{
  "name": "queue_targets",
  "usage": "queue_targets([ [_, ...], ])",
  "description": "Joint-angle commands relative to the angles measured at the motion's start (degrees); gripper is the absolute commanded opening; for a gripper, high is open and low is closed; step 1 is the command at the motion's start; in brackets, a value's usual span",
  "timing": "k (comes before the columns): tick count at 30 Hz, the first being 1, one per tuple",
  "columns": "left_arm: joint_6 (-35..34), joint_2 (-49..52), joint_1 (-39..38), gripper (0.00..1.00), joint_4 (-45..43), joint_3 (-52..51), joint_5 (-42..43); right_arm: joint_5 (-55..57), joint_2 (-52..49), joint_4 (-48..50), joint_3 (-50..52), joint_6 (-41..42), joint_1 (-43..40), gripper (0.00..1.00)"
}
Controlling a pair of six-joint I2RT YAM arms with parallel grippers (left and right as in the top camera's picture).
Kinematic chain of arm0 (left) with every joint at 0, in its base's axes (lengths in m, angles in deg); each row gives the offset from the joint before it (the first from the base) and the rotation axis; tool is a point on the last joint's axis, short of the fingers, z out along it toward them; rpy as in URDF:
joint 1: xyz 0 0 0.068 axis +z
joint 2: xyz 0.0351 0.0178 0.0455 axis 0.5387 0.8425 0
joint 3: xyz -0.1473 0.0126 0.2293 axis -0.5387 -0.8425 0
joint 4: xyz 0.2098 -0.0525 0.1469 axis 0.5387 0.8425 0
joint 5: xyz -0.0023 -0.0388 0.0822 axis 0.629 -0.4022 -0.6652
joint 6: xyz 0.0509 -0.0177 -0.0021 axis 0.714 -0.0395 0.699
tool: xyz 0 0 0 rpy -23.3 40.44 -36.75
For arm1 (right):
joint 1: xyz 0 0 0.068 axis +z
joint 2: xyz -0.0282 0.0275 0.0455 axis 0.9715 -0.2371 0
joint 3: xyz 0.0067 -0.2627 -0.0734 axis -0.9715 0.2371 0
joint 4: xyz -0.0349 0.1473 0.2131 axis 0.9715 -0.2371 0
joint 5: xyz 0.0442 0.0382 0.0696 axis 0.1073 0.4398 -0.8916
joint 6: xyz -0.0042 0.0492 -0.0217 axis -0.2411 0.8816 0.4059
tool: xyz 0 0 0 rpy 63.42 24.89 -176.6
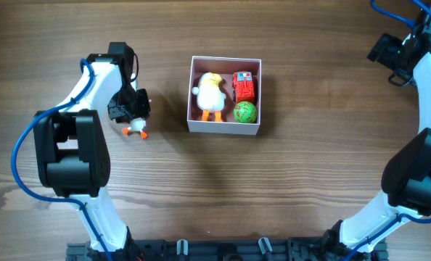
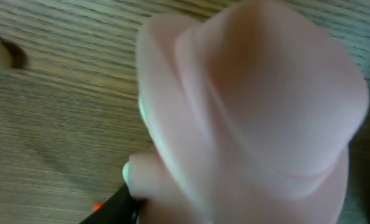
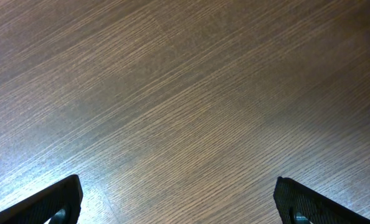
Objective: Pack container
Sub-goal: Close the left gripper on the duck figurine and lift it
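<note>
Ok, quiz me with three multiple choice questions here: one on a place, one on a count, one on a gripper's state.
1. Where does the round green ball lie? A on the table; B inside the square white pink-lined container; C in a gripper.
2. How many toys does the container hold? A one; B three; C five.
3. The right gripper is: A open, empty; B shut on a ball; C shut on a block.
Answers: B, it sits within the walls; B, white stuffed bird, red block, ball; A, fingers wide apart over the wooden table.
</note>
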Motion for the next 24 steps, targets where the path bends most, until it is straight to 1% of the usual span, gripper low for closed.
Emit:
queue_targets([
  [1,0.09,0.72,0.11,0.38,0.90,2.19,5.33,0.96,-0.04,0.11,0.11,0.63,0.07,1.00],
  [7,0.13,0.57,0.11,0.38,5.92,9.42,5.60,0.96,-0.04,0.11,0.11,0.63,0.07,1.00],
  [13,0.11,0.50,-0.48,0.38,12.63,20.24,5.62,0.96,-0.04,0.11,0.11,0.63,0.07,1.00],
  [16,0.11,0.46,-2.27,0.38,16.37,26.88,6.16,0.96,-0.04,0.11,0.11,0.61,0.07,1.00],
  [20,0.11,-0.15,-5.97,0.38,17.18,32.39,8.00,0.96,-0.04,0.11,0.11,0.63,0.07,1.00],
  [24,0.09,-0.57,-9.68,0.38,16.28,34.80,5.97,0.96,-0.04,0.11,0.11,0.63,0.07,1.00],
])
